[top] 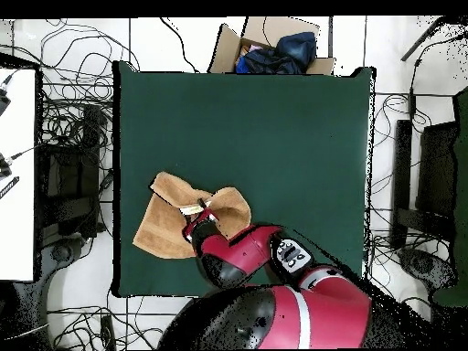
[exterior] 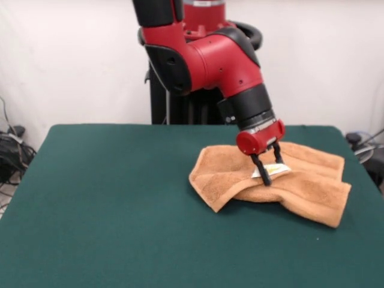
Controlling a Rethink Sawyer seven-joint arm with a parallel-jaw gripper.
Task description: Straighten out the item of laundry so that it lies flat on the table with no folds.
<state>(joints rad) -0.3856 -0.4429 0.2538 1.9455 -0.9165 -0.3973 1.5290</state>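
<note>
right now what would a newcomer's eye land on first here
The red arm reaching down over the table's right side in the front view, its gripper with fingers apart at a white tag on the towel. Next, the orange-tan towel itself, crumpled and folded over on the dark green table.

We see a glossy red arm (exterior: 222, 57) with rounded shells and black joint sections. A black ribbed collar with a silver ring leads to a small red wrist cap. Its gripper (exterior: 271, 171) is two thin black prongs.
</note>
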